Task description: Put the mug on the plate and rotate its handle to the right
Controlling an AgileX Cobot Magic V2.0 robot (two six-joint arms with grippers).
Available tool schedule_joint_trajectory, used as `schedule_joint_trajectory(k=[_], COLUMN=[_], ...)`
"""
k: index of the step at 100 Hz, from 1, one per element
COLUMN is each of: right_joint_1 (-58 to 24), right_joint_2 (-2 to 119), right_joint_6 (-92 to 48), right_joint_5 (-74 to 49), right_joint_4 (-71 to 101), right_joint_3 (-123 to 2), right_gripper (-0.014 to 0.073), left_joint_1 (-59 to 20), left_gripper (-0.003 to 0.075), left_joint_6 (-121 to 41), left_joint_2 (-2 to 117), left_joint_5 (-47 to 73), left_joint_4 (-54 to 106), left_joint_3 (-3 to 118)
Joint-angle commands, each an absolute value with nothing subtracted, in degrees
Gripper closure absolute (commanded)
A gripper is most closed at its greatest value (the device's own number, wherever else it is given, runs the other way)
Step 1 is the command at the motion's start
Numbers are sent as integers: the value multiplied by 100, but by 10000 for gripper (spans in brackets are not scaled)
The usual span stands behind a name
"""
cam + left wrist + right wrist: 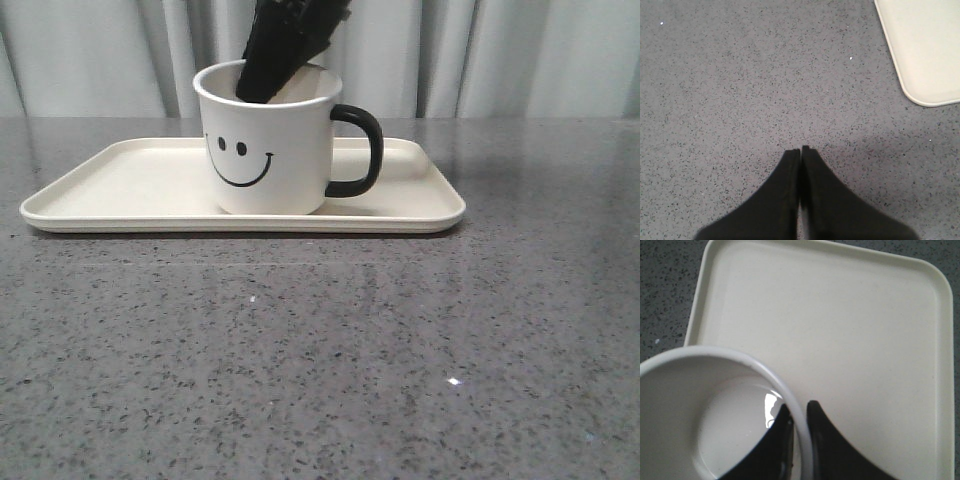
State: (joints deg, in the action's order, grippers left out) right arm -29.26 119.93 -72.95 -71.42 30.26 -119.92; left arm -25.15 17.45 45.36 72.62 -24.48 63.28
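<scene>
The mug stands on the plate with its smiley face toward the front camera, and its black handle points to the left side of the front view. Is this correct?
Not quite. The front view shows the mug standing on the plate, smiley face toward the camera, but its handle points to the right side, not the left.

The mug [268, 140] hides the right hand's [262, 88] tips and part of the plate [120, 185]; the arm is cropped above

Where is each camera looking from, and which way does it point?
Front view: looks forward over the grey table at the white smiley mug on the cream rectangular tray; a black gripper dips in.
Left wrist view: looks down at table, closed left gripper.
Right wrist view: looks down into the mug, right gripper pinching its rim.
All share the tray.
</scene>
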Motion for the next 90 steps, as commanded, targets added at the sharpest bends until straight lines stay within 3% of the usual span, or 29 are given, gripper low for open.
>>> schedule_joint_trajectory(k=[1,90], right_joint_1=[-2892,-3060], right_joint_2=[11649,11796], right_joint_6=[-7364,-7487], right_joint_5=[-7661,-7661], right_joint_4=[3313,3461], right_joint_3=[-12120,-12120], right_gripper=[659,659], left_joint_1=[-2542,-2542], left_gripper=[740,740], left_joint_6=[1788,1788], left_joint_2=[4521,4521], left_joint_5=[7001,6912], left_joint_4=[-2576,-2547], left_joint_3=[6458,6448])
